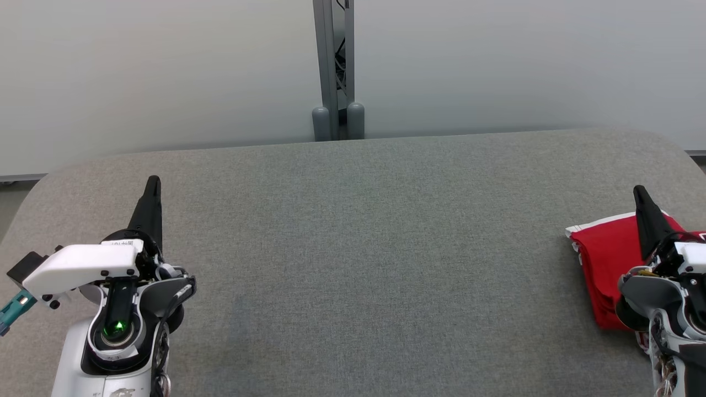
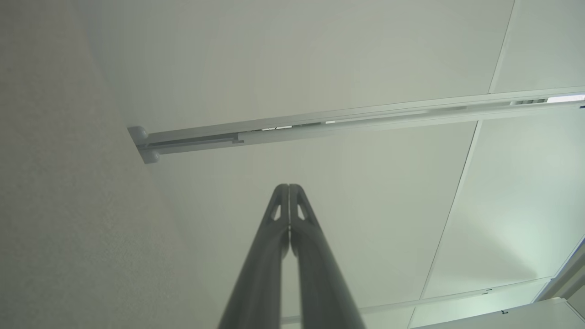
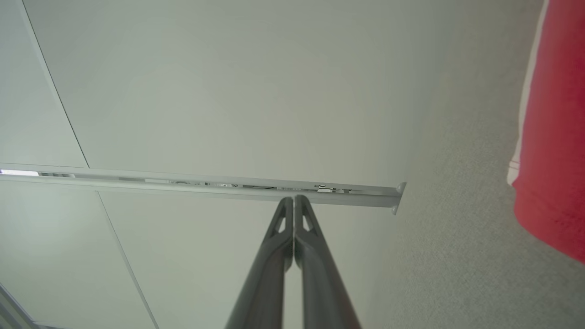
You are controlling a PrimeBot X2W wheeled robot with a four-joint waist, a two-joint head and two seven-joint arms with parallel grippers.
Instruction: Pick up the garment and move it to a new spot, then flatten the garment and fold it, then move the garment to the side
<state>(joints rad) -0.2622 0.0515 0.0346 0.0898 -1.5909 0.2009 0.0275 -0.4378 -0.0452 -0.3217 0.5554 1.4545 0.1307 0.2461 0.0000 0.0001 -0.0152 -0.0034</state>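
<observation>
The garment is red with a white trim, folded into a compact stack at the right end of the grey table. A strip of the garment lies along the right edge of the right wrist view. My right gripper hangs over the garment's far side, fingers shut together with nothing between them, as the right wrist view confirms. My left gripper is over the table's left end, far from the garment, its fingers pressed shut and empty in the left wrist view.
A grey metal post with two rounded feet stands behind the table's far edge against pale wall panels. The table's corners are rounded. A pale rail on the wall crosses the left wrist view, and the same rail crosses the right one.
</observation>
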